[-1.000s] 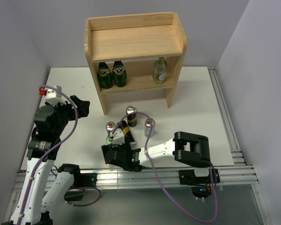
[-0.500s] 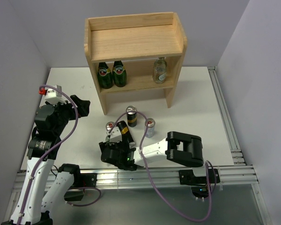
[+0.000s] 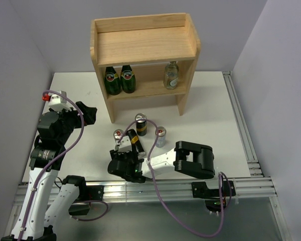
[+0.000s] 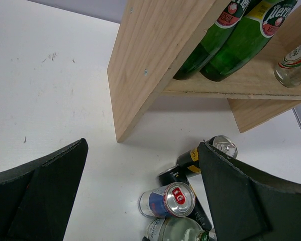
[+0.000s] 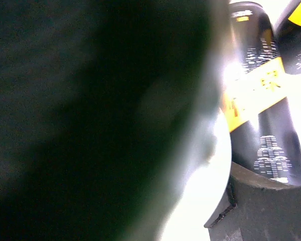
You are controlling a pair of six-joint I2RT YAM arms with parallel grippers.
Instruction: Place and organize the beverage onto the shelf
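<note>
The wooden shelf [image 3: 145, 45] stands at the back; its lower tier holds two green bottles [image 3: 119, 80] and a clear glass bottle [image 3: 171, 75]. On the table in front are an upright black-and-gold can [image 3: 141, 124], two blue-and-silver cans [image 3: 119, 135] [image 3: 160, 136] and a black-and-gold can lying down [image 3: 133, 140]. My right gripper [image 3: 121, 153] is shut on a second clear glass bottle [image 3: 122, 144], which fills the right wrist view as a blur [image 5: 140, 125]. My left gripper [image 3: 85, 114] hangs open at the left, holding nothing.
In the left wrist view the shelf's side panel [image 4: 150, 60] rises just ahead, with the can cluster [image 4: 170, 200] low between my fingers. The lying can [image 5: 263, 100] rests right beside the held bottle. Grey walls close in the table on both sides.
My right arm slid forward onto the clear bottle, and its jaws closed around it. The left arm has not moved.
</note>
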